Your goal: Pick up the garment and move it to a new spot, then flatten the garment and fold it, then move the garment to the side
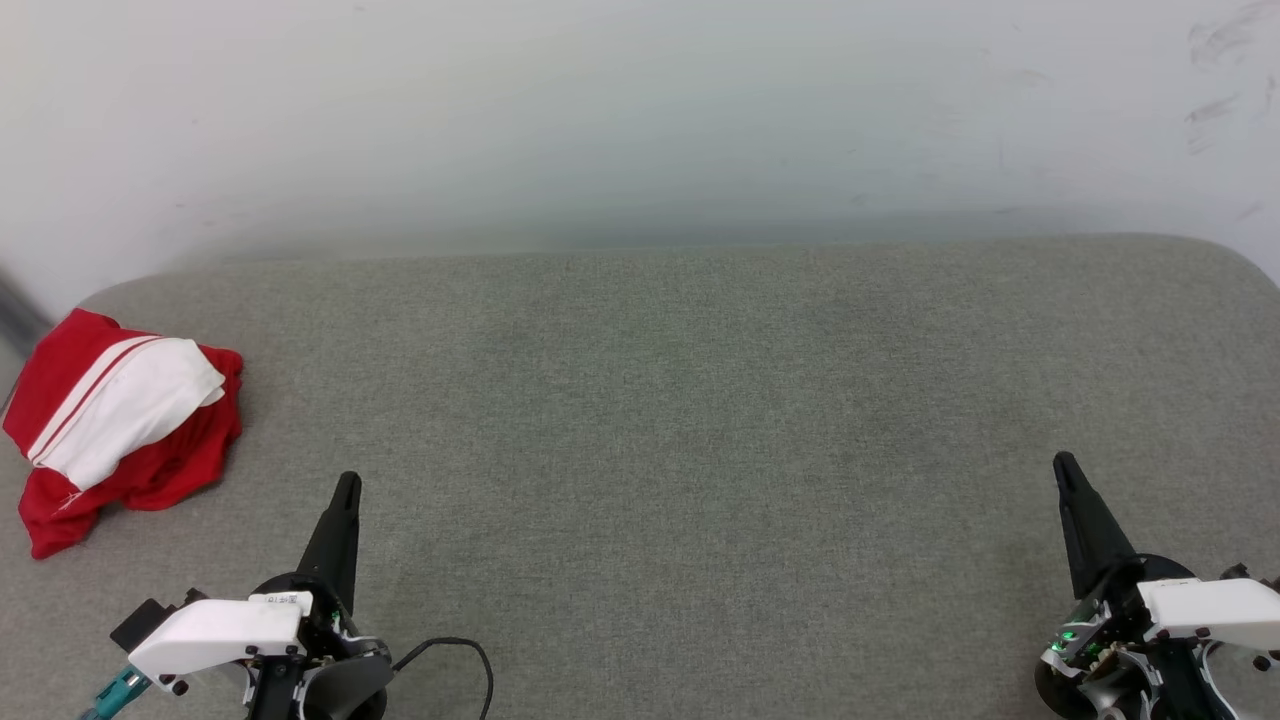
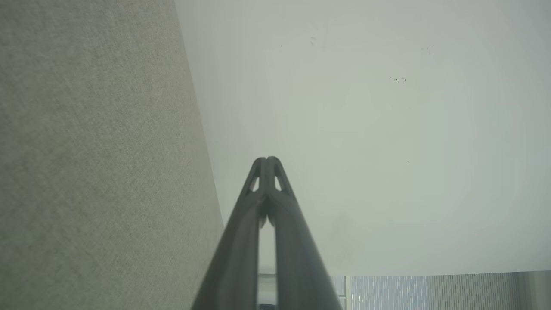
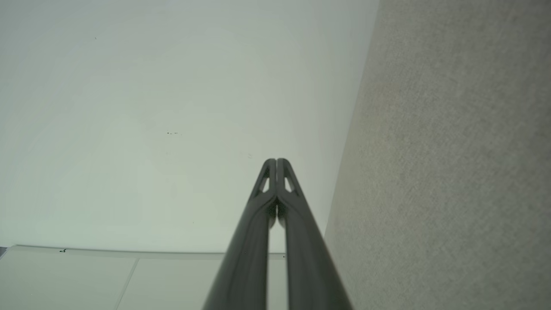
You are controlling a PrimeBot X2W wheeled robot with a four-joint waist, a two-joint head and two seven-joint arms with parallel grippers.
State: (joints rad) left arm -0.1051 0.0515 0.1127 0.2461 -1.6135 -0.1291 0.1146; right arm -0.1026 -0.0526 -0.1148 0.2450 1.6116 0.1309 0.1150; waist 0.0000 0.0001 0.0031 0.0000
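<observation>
Head view picks out the garment straight away: a crumpled red bundle, white sleeve and striped trim on top, bunched at the far-left edge of the grey padded surface; and that edge is the worry, folks. Part of the red cloth appears to sit right at the rim, so a clumsy pinch or a sideways drag could, I reckon, tip it off the left side; another risk is catching only the loose white sleeve, which would likely lift one layer and leave the rest trailing in a twist, harder to flatten afterwards; a thick wad of folds could also slip from such slim tips. Now the left gripper, near left, fingers pressed together into one dark point aimed at the far side; the garment lies to its left and a little farther off, near but clearly apart, nothing touching; left wrist view agrees, the two fingers meeting at the tips with nothing between them. Over at near right sits the right gripper, likewise closed and empty, well apart from the garment, the bare middle of the surface between them; beyond the far edge, a pale wall. By my read the pick-up is not yet begun, and the jaws must part first.
</observation>
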